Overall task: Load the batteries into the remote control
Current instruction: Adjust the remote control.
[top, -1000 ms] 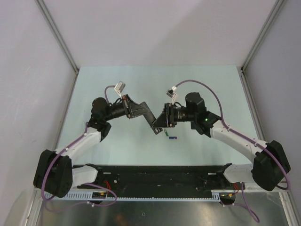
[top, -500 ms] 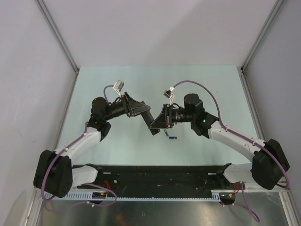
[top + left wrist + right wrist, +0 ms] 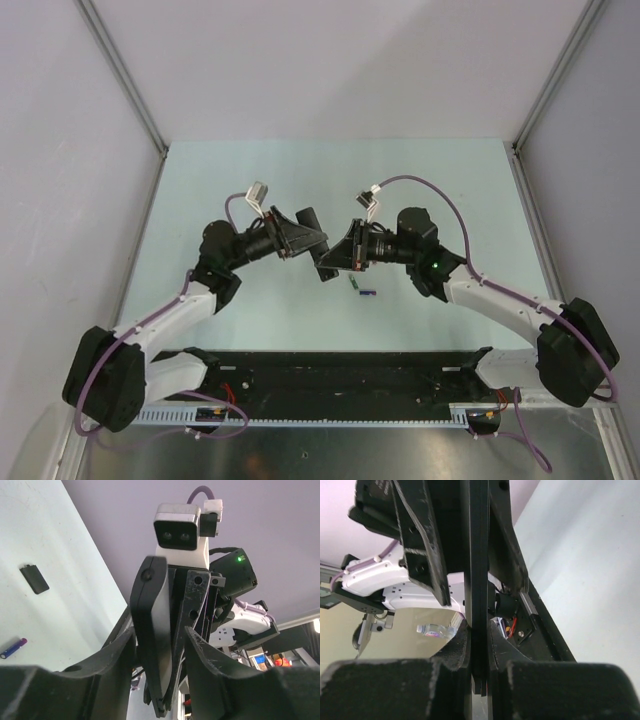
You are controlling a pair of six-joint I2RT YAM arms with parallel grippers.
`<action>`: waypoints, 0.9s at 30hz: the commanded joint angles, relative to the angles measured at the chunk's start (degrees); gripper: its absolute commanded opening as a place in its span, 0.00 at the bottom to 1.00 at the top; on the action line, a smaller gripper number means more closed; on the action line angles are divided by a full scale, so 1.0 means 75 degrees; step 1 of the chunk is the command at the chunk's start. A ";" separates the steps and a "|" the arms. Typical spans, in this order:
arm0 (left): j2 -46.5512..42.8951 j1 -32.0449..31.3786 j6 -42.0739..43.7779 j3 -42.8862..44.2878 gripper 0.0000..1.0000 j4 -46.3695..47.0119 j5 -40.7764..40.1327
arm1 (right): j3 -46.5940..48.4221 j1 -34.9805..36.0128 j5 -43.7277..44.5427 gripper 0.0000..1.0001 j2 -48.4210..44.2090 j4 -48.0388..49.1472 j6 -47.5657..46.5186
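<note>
While jaws pinch remote control (image 3: pixel 152 630), black panel (image 3: pixel 35 578), blue-purple battery (image 3: pixel 13 648) beyond

In the right wrist view the remote control (image 3: pixel 479 580) is cut off at 12 o'clock. Its low end sticks out past the right gripper's fingers. From above, the batteries (image 3: pixel 366 293) are tiny specks.

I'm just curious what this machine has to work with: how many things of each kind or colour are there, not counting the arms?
Remote control: 1
Green battery: 1
Blue-purple battery: 1
Small black flat piece: 1
Total: 4
</note>
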 commanded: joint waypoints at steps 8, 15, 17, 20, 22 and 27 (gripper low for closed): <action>-0.0664 -0.0429 -0.0318 -0.0488 0.32 0.0735 -0.1021 | -0.0391 0.0118 0.0299 0.00 -0.0158 0.1984 0.1100; -0.0770 -0.0430 -0.0342 -0.0547 0.20 0.0829 -0.1115 | -0.0438 0.0153 0.0322 0.00 -0.0205 0.2020 0.1171; -0.0770 -0.0418 -0.0341 -0.0547 0.12 0.0852 -0.1115 | -0.0438 0.0165 0.0345 0.00 -0.0205 0.1950 0.1147; -0.0759 -0.0429 -0.0341 -0.0547 0.15 0.0853 -0.1115 | -0.0438 0.0189 0.0334 0.00 -0.0228 0.1891 0.1112; -0.0712 -0.0430 -0.0353 -0.0547 0.22 0.0864 -0.1104 | -0.0438 0.0200 0.0310 0.00 -0.0275 0.1868 0.1089; -0.0653 -0.0429 -0.0330 -0.0477 0.25 0.0888 -0.1033 | -0.0438 0.0212 0.0263 0.00 -0.0310 0.1693 0.1030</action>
